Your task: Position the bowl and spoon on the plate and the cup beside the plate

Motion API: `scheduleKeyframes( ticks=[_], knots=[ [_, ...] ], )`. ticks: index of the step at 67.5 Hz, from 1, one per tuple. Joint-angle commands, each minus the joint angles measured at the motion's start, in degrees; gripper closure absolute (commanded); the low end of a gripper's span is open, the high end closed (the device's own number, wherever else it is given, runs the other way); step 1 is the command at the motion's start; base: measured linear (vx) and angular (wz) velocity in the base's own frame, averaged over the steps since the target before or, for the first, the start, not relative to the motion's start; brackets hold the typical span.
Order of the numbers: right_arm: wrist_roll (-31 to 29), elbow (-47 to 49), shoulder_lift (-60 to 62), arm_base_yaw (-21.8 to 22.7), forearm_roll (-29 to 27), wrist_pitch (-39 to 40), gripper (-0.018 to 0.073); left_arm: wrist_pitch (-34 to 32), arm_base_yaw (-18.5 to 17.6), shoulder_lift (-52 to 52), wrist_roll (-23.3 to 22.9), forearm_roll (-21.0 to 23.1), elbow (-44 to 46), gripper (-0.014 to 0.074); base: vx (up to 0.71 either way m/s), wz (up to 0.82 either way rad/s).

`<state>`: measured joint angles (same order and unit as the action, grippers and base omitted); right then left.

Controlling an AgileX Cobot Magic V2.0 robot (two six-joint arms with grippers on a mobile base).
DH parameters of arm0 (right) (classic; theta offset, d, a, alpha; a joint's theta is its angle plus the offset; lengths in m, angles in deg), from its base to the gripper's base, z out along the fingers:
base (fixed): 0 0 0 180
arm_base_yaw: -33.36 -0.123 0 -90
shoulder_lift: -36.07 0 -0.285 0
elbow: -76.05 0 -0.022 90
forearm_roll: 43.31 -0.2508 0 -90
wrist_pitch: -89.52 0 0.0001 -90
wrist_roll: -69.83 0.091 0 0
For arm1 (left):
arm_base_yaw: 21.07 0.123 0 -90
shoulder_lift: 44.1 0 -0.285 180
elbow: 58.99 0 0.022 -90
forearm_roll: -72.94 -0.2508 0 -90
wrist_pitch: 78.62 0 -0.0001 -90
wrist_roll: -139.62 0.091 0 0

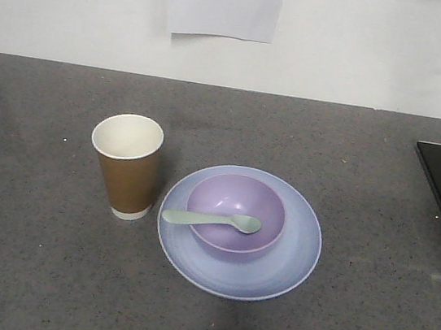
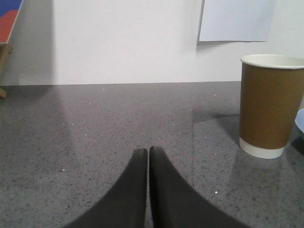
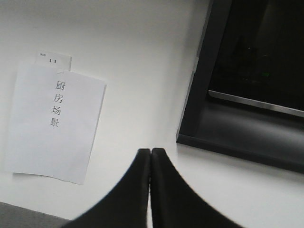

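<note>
Left gripper [image 2: 148, 151] clenched empty, paper cup [image 2: 270, 105] ahead to its right; right gripper [image 3: 150, 153] clenched too, facing a wall notice [image 3: 54, 124].

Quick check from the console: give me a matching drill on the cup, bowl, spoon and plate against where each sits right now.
Things:
1. cup
2. bowl
3. spoon
4. plate

Places:
A. lying across the bowl, handle out over its rim
B. flat on the counter, under the bowl
C. upright on the counter beside the plate
D. on the middle of the plate

Pairs: 1-C, 2-D, 3-A, 4-B
</note>
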<state>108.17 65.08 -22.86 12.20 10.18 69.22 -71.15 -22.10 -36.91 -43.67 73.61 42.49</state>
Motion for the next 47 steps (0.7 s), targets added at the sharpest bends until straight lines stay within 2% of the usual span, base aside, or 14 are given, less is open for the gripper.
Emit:
scheduleKeyframes(
  ticks=[1, 9, 17, 22, 34, 41, 47],
  knots=[
    [-0.6, 1.7, 0.4, 0.2, 3.7, 2.6, 0.0565, -3.7, -0.4, -0.9, -0.1, 0.2, 1.0, 0.0603, 0.00, 0.00],
    [-0.6, 1.7, 0.4, 0.2, 2.9, 2.7, 0.0565, -3.7, -0.4, -0.9, -0.1, 0.2, 1.0, 0.0603, 0.00, 0.00],
    [-2.2, 1.7, 0.5, 0.2, -4.3, 0.8, 0.0565, -3.7, -0.4, -0.9, -0.1, 0.2, 1.0, 0.0603, 0.00, 0.00],
    [-8.8, 1.6, 0.1, 0.2, -11.2, -0.8, 0.0565, -3.7, -0.4, -0.9, -0.1, 0.2, 1.0, 0.0603, 0.00, 0.00],
    [-33.4, -2.8, 0.0, 0.2, -31.3, 0.4, 0.0565, -3.7, -0.4, -0.9, -0.1, 0.2, 1.0, 0.0603, 0.00, 0.00],
    [-46.5, -9.4, 1.1, 0.2, -43.7, 8.1, 0.0565, -3.7, -0.4, -0.9, -0.1, 0.2, 1.0, 0.0603, 0.00, 0.00],
    [-52.7, -17.4, 2.8, 0.2, -52.7, 19.8, 0.0565, -3.7, -0.4, -0.9, -0.1, 0.2, 1.0, 0.0603, 0.00, 0.00]
  ],
)
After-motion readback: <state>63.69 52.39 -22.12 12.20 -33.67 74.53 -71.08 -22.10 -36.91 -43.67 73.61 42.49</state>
